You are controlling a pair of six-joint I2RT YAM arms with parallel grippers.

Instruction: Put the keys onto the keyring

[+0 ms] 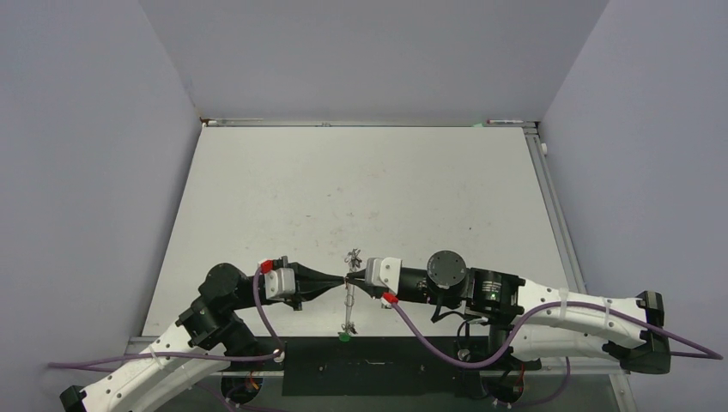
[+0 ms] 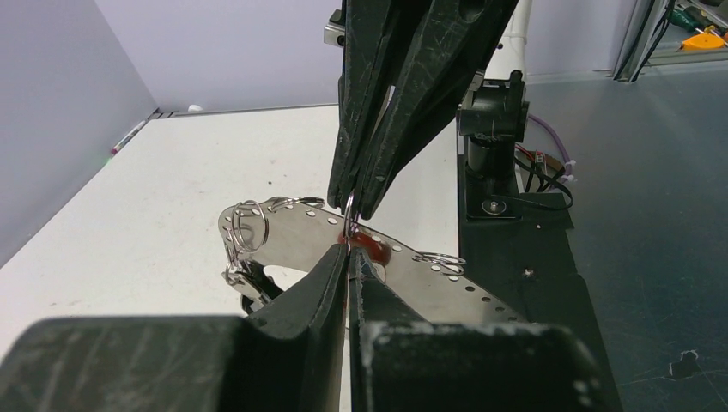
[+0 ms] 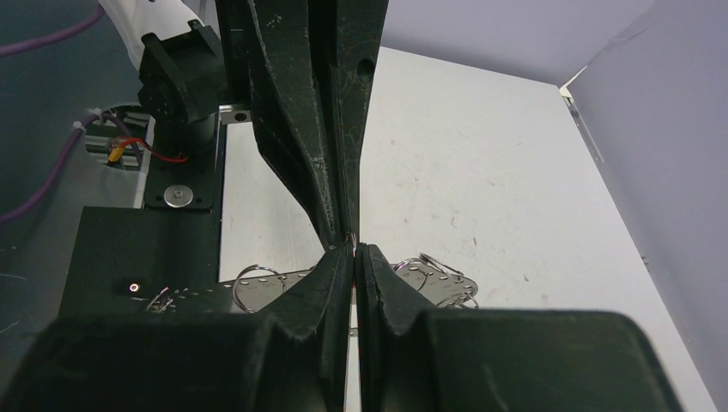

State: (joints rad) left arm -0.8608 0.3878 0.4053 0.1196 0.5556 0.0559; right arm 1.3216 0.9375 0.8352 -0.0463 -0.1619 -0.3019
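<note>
1. The keyring (image 1: 348,307) is at the near middle of the tabletop (image 1: 360,189), right between the two jaws, which meet tip to tip on it. Its long axis runs near to far, crosswise to both arms.
2. The right jaws are closed and pinch a small wire ring on the keyring.
3. The left jaws are closed too, with their tips at the red tag (image 2: 371,245) just beside that ring. Their own fingers hide what they grip.
4. Neither arm is nearer, since both reach the same spot. The next move likely turns on that pinched ring.
5. Count: one keyring, one red tag, one green tag (image 1: 344,336) at the near end. The keys are too small to count.
</note>
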